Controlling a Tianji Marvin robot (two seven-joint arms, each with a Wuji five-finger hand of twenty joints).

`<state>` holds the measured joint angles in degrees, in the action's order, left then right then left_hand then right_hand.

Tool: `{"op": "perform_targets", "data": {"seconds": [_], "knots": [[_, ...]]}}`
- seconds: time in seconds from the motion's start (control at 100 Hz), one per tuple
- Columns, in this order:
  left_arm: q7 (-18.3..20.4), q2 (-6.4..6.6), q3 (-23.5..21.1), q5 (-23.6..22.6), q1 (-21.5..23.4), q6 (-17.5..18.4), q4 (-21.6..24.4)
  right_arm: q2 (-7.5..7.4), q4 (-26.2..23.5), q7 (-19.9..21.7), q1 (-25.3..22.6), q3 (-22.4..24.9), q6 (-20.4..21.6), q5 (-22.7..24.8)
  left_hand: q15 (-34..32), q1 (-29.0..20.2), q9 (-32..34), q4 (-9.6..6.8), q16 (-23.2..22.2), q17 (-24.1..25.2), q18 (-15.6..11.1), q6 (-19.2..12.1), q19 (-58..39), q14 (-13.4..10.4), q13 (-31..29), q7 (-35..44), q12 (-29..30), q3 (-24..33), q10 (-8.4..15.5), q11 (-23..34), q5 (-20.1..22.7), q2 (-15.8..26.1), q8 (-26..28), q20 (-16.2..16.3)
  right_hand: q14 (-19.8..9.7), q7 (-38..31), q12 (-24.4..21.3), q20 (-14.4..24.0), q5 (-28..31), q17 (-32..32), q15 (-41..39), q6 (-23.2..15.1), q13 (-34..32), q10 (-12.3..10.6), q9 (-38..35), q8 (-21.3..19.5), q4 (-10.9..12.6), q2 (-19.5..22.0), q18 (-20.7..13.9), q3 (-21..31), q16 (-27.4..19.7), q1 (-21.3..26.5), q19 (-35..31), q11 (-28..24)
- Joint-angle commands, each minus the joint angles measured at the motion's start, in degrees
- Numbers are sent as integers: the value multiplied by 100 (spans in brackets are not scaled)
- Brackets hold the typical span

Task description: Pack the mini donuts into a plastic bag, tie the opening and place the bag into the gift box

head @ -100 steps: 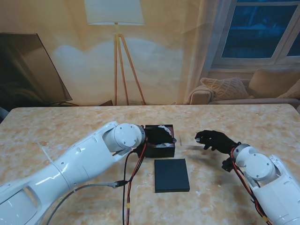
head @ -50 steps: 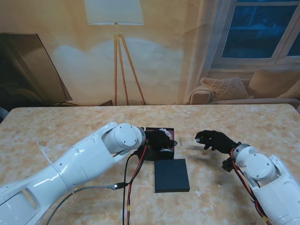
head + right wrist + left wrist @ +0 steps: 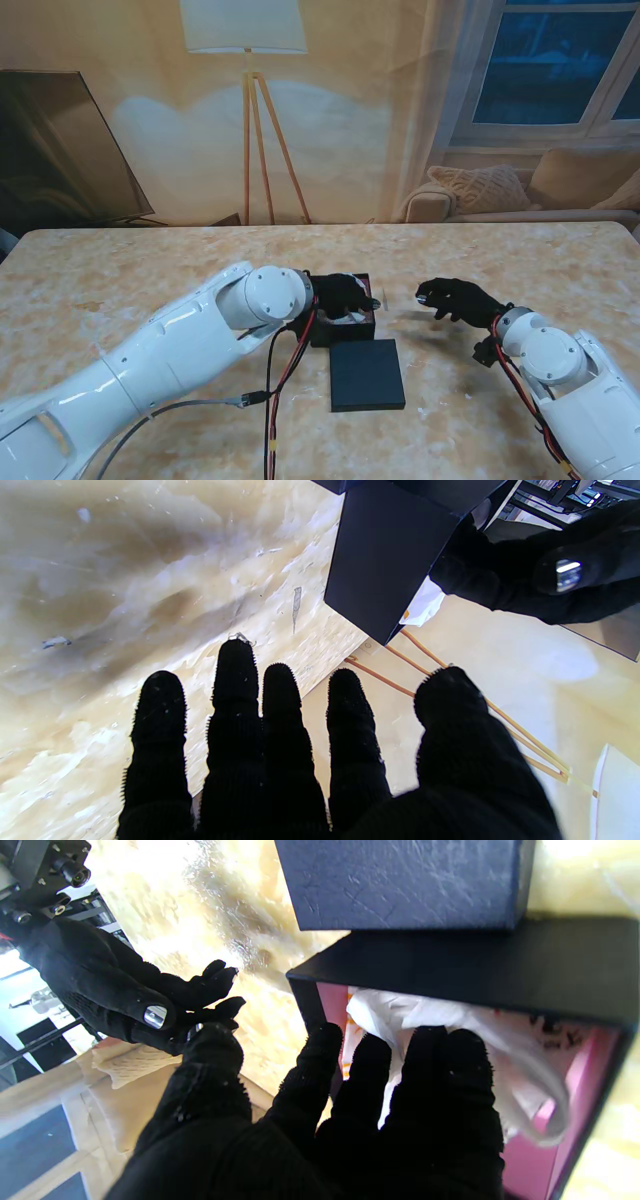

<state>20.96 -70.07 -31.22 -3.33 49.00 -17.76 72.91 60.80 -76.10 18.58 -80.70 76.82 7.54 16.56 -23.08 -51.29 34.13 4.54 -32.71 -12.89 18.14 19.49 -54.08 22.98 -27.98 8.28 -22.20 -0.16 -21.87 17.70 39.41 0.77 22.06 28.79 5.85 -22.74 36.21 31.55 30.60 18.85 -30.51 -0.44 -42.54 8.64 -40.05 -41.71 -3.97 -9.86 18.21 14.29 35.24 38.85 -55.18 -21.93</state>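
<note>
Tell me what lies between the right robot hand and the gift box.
Only bare tabletop, seen in the stand view, separates the right robot hand from the gift box.

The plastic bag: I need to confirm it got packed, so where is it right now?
The plastic bag lies inside the open gift box near the table's middle in the stand view, under the left hand, with the lid nearer to me.

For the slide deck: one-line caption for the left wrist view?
Left robot hand presses the white bag into the pink-lined box; lid lies beside.
</note>
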Motion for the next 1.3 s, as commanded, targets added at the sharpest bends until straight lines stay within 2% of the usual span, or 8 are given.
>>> {"op": "perform_targets", "data": {"seconds": [0.0, 0.25, 0.57, 0.7, 0.93, 1.05, 1.14, 1.29], "knots": [[13, 57, -69, 22, 15, 92, 156, 24, -10, 73, -47, -15, 1, 3, -47, -129, -223, -137, 75, 115, -18, -132, -72, 192, 180, 138, 22, -70, 68, 60, 147, 98, 134, 94, -61, -46, 42, -42, 40, -14, -111, -151, -45, -38, -45, -4, 128, 59, 36, -100, 106, 82, 20, 39], [-43, 191, -207, -324, 132, 263, 508, 22, -5, 82, -45, -12, 7, 3, -60, -246, -246, -151, 8, 156, -38, -210, -63, 122, 176, 185, -15, -48, 122, 77, 185, 83, 244, 163, -61, -48, 42, -40, 41, -14, -114, -144, -51, -33, -47, -4, 128, 58, 37, -106, 108, 79, 21, 40], [-449, 161, -299, -756, 202, 608, 491, 20, 5, 101, -39, -17, 11, -13, -31, -367, -412, -156, -101, 357, -319, -248, 93, -70, 385, 163, -70, -34, 338, 131, 94, 87, 316, 226, -68, -49, 41, -38, 36, -12, -112, -157, -50, -39, -45, -4, 127, 58, 40, -110, 108, 75, 21, 45], [-635, 119, -298, -900, 200, 749, 360, 18, 4, 113, -38, -20, 9, -19, 252, -397, -538, -150, 28, 538, -436, -299, 367, -313, 633, 59, 21, -48, 541, 70, -19, 104, 242, 173, -65, -51, 41, -39, 44, -18, -110, -146, -52, -35, -42, -3, 128, 59, 36, -108, 108, 78, 25, 46], [-511, 40, -115, -707, 25, 809, -80, 15, 11, 127, -35, -19, 20, -21, 794, -238, -566, -112, 558, 666, -601, -431, 802, -694, 702, 7, 367, -120, 810, -61, -121, 85, 32, -139, -66, -50, 40, -37, 42, -16, -105, -155, -51, -37, -49, -3, 128, 58, 43, -108, 106, 74, 25, 49], [-445, 10, -41, -586, 2, 840, -221, 13, 11, 140, -30, -26, 6, -26, 729, -197, -330, -107, 589, 538, -601, -502, 720, -688, 483, 123, 386, -129, 845, 26, 51, 83, 40, -179, -72, -48, 40, -39, 37, -22, -106, -156, -50, -48, -46, -2, 128, 58, 35, -108, 107, 73, 31, 50], [-392, -3, 29, -545, -22, 868, -308, 13, 10, 140, -30, -28, 5, -23, 547, -256, -20, -102, 519, 416, -635, -706, 515, -674, 255, 424, 342, -106, 941, 176, 353, 25, 120, -205, -70, -37, 41, -38, 15, -20, -104, -147, -49, -39, -50, 2, 129, 56, 40, -105, 107, 77, 31, 49], [-415, -55, 180, -625, -107, 959, -497, 15, 4, 124, -36, -24, 9, -15, 232, -758, 339, -46, 308, 125, -717, -1000, 149, -703, -96, 1120, 204, -43, 1097, 452, 782, -267, 406, -169, -72, -25, 40, -37, -14, -19, -105, -150, -52, -36, -46, 7, 132, 48, 38, -94, 108, 104, 29, 52]]}}
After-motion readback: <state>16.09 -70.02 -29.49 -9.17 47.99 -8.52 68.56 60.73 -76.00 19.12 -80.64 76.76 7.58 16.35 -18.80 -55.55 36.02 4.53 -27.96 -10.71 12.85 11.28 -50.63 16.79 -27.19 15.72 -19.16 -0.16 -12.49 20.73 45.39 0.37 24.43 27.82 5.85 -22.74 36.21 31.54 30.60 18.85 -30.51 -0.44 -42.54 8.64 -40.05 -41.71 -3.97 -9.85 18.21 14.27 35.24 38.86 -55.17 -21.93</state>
